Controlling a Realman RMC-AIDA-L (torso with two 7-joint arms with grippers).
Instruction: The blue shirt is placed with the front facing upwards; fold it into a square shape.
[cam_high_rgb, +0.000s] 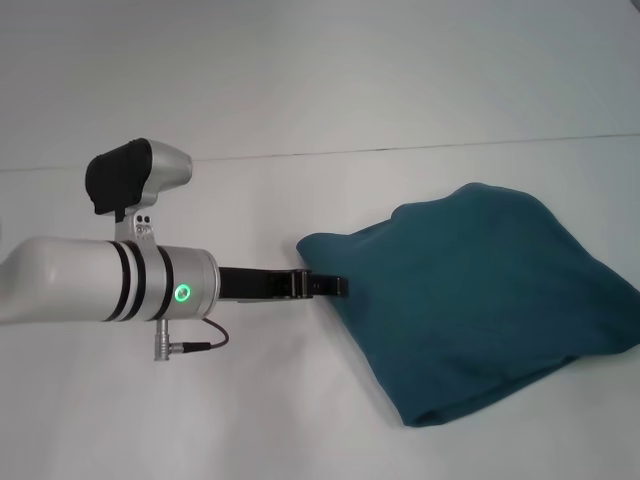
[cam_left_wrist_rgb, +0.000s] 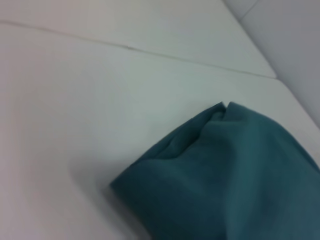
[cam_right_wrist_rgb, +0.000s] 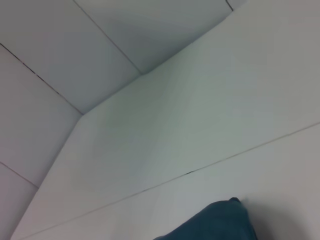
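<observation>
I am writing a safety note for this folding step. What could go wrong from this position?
1. The left end effector sits right at the near edge of the blue shirt. Pulling back could drag that edge and undo the fold.
2. The shirt lies as a skewed, puffy bundle, not a flat square, so the layers may slide apart.
3. The right end effector is not in view, so nothing visibly holds the far side down.

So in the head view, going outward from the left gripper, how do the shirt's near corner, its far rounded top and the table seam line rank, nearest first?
Measured from the left gripper:
1. Near corner of the blue shirt, just beside the fingertips, at the shirt's left end.
2. Table seam line, farther back across the white table.
3. Rounded top of the shirt, back and to the right.
Items 2 and 3 are close to call.
</observation>
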